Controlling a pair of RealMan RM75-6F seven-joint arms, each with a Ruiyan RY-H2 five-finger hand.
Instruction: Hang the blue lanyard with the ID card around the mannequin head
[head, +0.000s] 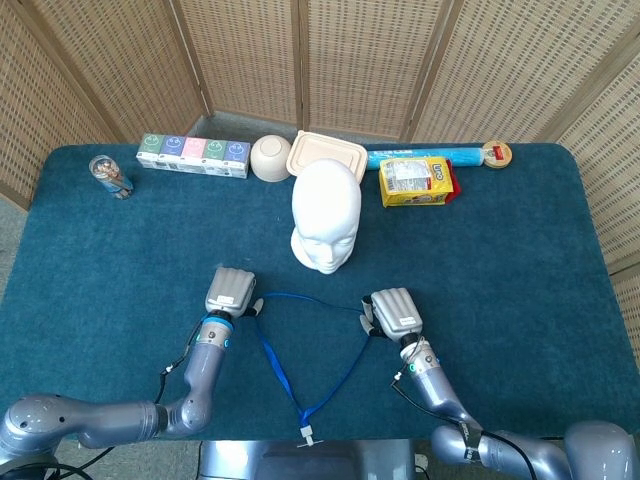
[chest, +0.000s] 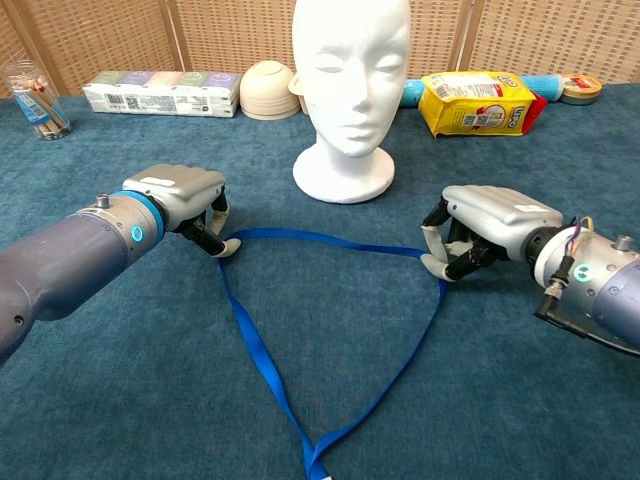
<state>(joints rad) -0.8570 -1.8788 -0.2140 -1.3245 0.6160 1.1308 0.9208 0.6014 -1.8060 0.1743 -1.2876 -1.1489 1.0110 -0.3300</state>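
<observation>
The lanyard (chest: 330, 340) lies on the table (head: 520, 250) in front of the mannequin head (chest: 350, 90), spread into a triangle: one stretch of the blue strap runs flat between my two hands, and from each hand a side slants down to a point at the near edge, where a small clip (head: 308, 434) shows in the head view. I cannot make out the ID card itself.

I judge the strap to be light, thin and floppy, with no stiffness of its own, so it will sag and twist wherever I am not holding it. It also looks smooth enough to slide through a loose pinch. The corners are the right places to hold, since pulling them apart keeps the loop wide enough to pass over the head.

My left hand (chest: 180, 195) has its fingers curled down on the left corner of the loop, pinching the strap against the cloth. My right hand (chest: 490, 225) is curled the same way on the right corner, fingertips on the strap where it bends.

The head stands upright just beyond the strap's far stretch, well apart from both hands. It looks like light foam and may tip if the strap snags on it.

Along the back edge sit a yellow bag (head: 415, 182), a bowl (head: 270, 158) and a row of boxes (head: 193, 156).
</observation>
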